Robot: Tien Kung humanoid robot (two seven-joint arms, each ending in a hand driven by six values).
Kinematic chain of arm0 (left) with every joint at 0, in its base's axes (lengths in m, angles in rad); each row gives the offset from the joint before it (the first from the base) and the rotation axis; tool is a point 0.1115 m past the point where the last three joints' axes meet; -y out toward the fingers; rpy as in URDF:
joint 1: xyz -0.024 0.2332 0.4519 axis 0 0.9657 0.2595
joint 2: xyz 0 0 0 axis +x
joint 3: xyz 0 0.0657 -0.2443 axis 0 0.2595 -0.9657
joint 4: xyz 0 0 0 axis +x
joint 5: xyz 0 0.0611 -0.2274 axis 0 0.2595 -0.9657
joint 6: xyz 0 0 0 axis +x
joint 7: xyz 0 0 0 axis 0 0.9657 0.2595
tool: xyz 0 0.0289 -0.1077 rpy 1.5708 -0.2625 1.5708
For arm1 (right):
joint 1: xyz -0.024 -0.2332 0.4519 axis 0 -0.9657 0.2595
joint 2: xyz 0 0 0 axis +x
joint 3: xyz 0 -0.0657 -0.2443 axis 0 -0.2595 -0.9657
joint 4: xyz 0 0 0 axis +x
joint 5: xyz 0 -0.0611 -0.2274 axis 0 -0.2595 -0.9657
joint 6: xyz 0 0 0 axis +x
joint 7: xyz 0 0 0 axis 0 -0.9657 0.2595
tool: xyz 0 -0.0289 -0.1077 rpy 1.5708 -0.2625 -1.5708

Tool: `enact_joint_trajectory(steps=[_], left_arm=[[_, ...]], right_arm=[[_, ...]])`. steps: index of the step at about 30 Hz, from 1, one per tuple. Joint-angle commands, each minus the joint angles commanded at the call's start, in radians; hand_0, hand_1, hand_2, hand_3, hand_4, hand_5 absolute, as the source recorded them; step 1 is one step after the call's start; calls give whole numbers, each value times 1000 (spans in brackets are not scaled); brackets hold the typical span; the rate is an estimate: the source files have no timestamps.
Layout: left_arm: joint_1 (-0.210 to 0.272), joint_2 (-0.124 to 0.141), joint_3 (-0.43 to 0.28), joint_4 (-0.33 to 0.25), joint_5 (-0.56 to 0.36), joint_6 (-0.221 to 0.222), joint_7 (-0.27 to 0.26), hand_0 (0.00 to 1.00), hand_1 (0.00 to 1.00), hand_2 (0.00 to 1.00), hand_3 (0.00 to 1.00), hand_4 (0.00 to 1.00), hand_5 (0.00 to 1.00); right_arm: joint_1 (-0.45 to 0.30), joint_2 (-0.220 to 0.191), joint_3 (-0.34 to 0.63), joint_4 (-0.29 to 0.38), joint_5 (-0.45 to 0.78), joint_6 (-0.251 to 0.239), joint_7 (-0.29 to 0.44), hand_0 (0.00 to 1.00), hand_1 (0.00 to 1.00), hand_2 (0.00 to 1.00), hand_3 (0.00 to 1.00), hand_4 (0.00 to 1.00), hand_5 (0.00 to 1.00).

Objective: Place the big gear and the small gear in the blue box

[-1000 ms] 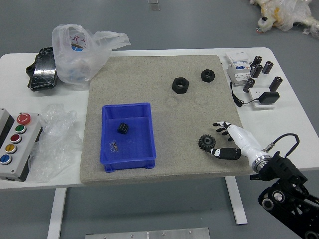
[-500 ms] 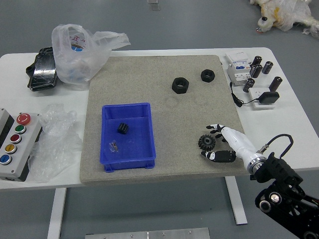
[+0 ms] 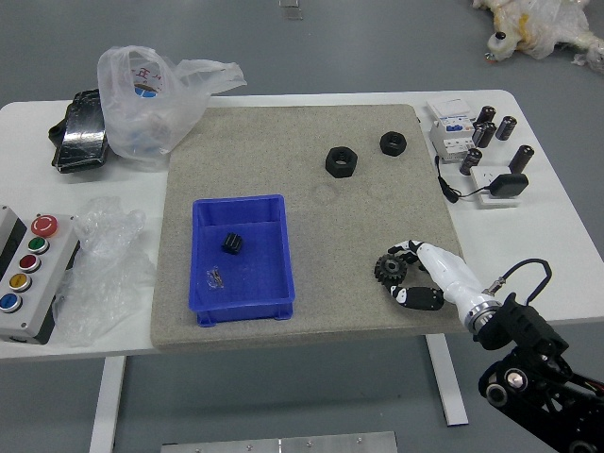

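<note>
Adjoining the toothed gear (image 3: pixel 390 271) was one right hand (image 3: pixel 444 270); clamped or loose, could not be told. Hazard: off-centre contact risked the gear slipping.

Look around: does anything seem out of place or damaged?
Nothing looks spilled or broken. Crumpled clear plastic lies loose on the table's left side, like discarded wrapping. Beyond the far right corner, something pale and plastic-wrapped is partly cut off; I can't identify it.
</note>
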Motion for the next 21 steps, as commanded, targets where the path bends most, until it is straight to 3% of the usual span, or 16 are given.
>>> enact_joint_trajectory(steps=[5,8,15,16,21], left_arm=[[6,-4,-5,-1,1,1,4,714,630,633,732,724,435],[9,-6,-10,-2,6,0,7,714,630,633,732,724,435],[10,-7,-18,-4,18,-2,12,714,629,633,731,724,435],[10,-7,-20,-5,20,-2,14,714,629,633,731,724,434],[11,-7,-39,-8,42,-7,26,714,629,633,731,724,434]], right_arm=[[28,8,11,12,13,-25,7,489,625,529,636,580,2],[83,32,4,19,30,-29,9,489,625,529,636,580,2],[245,138,-98,2,52,-21,4,507,626,533,640,567,2],[266,152,-111,-3,56,-20,5,531,634,600,650,558,2],[377,210,-192,-31,81,-5,6,531,634,600,650,558,2]])
